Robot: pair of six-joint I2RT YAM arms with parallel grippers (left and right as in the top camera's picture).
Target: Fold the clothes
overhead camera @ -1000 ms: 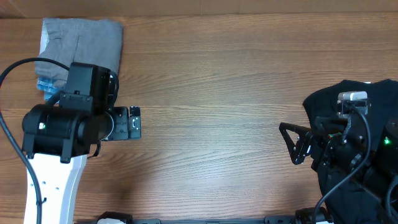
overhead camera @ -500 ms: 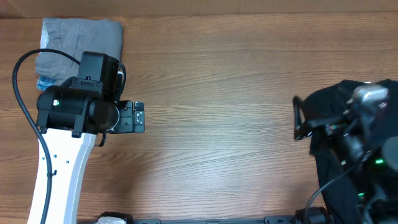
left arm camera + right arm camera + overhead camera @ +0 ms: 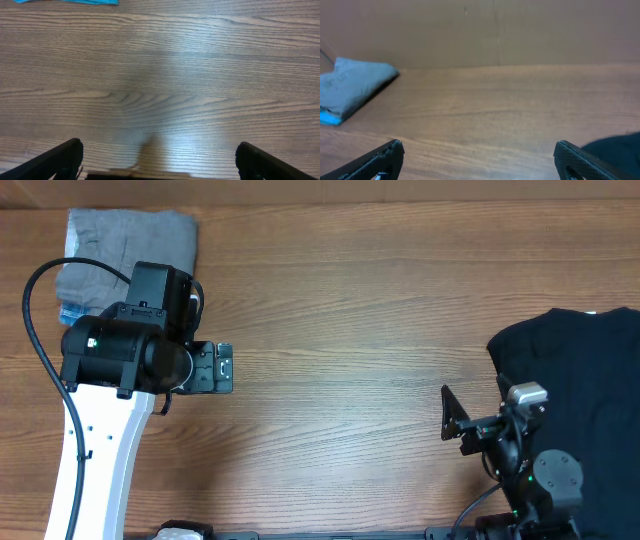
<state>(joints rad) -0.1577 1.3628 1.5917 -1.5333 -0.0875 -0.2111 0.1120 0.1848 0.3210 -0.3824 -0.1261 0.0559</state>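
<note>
Left gripper (image 3: 160, 161) spread wide, holding nothing, over the bare table (image 3: 350, 300), right gripper (image 3: 480, 161) also spread and empty, folded grey clothes (image 3: 130, 242) at the table's far left corner, black garment (image 3: 590, 380) on the table's right edge

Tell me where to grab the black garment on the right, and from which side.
Grip the black garment at its inner edge, near the rounded far corner: that edge lies flat and exposed on the table, while the rest runs out of view. Probably come from the table's middle, over open wood, with the right tool, open and right beside it.
</note>
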